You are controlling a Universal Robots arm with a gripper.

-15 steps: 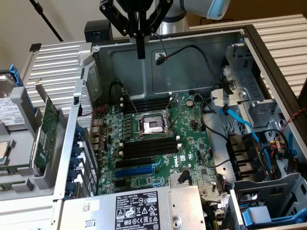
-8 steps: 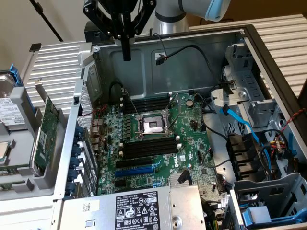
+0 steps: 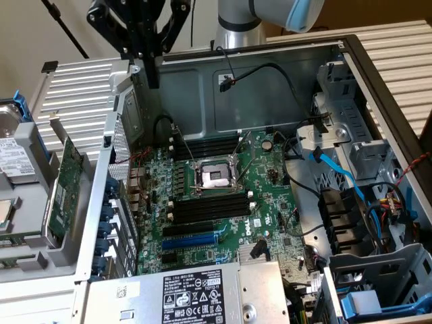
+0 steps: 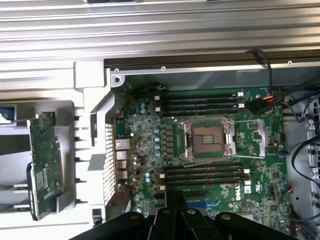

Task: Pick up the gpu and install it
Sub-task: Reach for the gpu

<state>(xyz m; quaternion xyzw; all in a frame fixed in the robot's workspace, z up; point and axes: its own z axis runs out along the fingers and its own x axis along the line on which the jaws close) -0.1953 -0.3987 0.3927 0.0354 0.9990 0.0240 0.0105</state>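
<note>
Power supply unit (image 3: pixel 182 293) with its black label sits closest to the exterior camera, at the near edge of the open computer case (image 3: pixel 378 74). Gripper (image 3: pixel 145 57) hangs high over the case's rear corner, above the motherboard (image 3: pixel 223 196); holds nothing, touches nothing; fingers look drawn close together but cannot tell for sure. In the wrist view the gripper (image 4: pixel 172 212) shows as black links over the motherboard (image 4: pixel 200 145), tips hidden.

gpu (image 3: pixel 66 189) stands on edge in a grey rack slot (image 3: pixel 40 250) outside the case, just beside the case's perforated rear wall (image 3: pixel 121 182). Green circuit face shows in both views, gpu (image 4: pixel 46 162) well apart from the gripper. Not picked up yet.

Handling guess: light, stiff, thin card; fragile — small components on the board face, connector contacts on one edge. Smooth faces may slip. Best hold likely across the thickness at the free upper edge, mid-length, away from the connector edge and the end bracket
</note>
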